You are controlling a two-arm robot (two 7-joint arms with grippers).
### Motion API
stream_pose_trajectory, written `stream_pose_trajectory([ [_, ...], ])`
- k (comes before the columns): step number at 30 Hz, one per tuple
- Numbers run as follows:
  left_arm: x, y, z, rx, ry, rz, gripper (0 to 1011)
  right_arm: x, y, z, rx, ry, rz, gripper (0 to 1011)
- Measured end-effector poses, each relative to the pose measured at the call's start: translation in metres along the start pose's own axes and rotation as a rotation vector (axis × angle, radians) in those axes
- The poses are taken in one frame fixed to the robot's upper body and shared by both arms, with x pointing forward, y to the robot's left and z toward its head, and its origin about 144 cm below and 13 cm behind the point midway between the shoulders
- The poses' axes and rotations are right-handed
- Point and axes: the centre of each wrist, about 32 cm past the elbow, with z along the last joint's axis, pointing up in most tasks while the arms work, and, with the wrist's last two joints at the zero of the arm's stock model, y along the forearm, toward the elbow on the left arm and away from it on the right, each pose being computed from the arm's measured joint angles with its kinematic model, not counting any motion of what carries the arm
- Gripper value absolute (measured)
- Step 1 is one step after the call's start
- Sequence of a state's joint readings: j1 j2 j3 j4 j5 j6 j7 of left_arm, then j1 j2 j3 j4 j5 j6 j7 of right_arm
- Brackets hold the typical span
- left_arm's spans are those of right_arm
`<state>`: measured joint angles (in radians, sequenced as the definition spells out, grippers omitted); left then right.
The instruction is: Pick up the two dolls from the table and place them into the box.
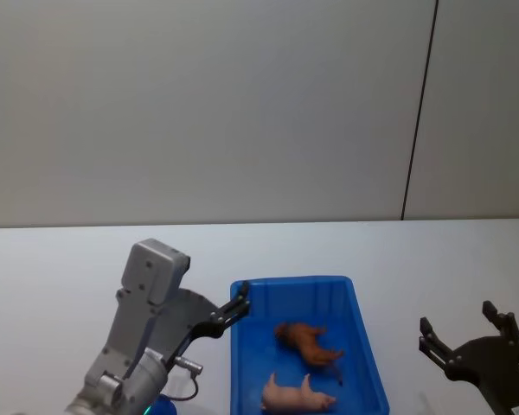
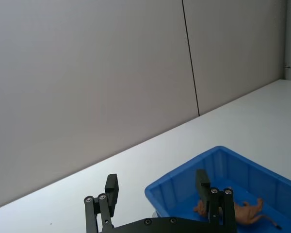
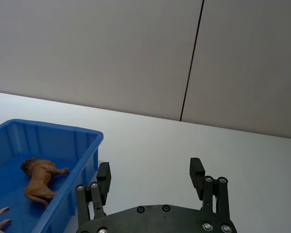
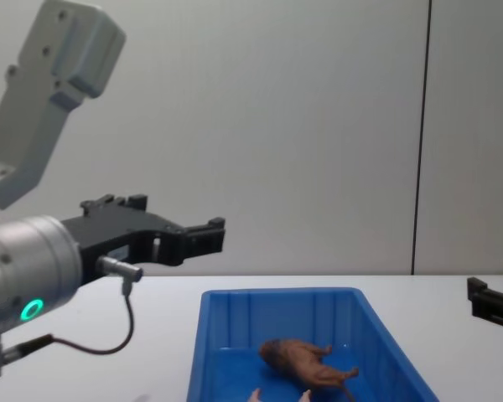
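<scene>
Both dolls lay inside the blue box (image 1: 290, 283) at the lower middle of the head view: the brown lion (image 1: 307, 341) on its side near the centre, and the pale pink animal (image 1: 296, 395) just below it at the bottom edge. Nothing of the task was left on the white counter (image 1: 69, 259).

The left end effector (image 1: 232, 311) hung at the box's upper left corner, fingers spread and empty. The right end effector (image 1: 457, 318) sat at the lower right, well apart from the box, also spread and empty.

The figurines looked like light, stiff, smooth plastic that could slip in a pinch. The torso seemed the best place to grip, since the lion's thin tail and legs offered little to hold.
</scene>
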<state>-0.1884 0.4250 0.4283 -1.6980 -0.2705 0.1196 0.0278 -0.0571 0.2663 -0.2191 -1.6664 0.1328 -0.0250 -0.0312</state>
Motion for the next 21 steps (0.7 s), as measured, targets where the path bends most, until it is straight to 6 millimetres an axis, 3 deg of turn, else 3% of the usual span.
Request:
stream_pose_trajectory([
  [21,0.026,0.028,-0.007,0.142,0.022,-0.015,1001,0.001,-0.002,-0.001,-0.005,-0.007,-0.022,1001],
])
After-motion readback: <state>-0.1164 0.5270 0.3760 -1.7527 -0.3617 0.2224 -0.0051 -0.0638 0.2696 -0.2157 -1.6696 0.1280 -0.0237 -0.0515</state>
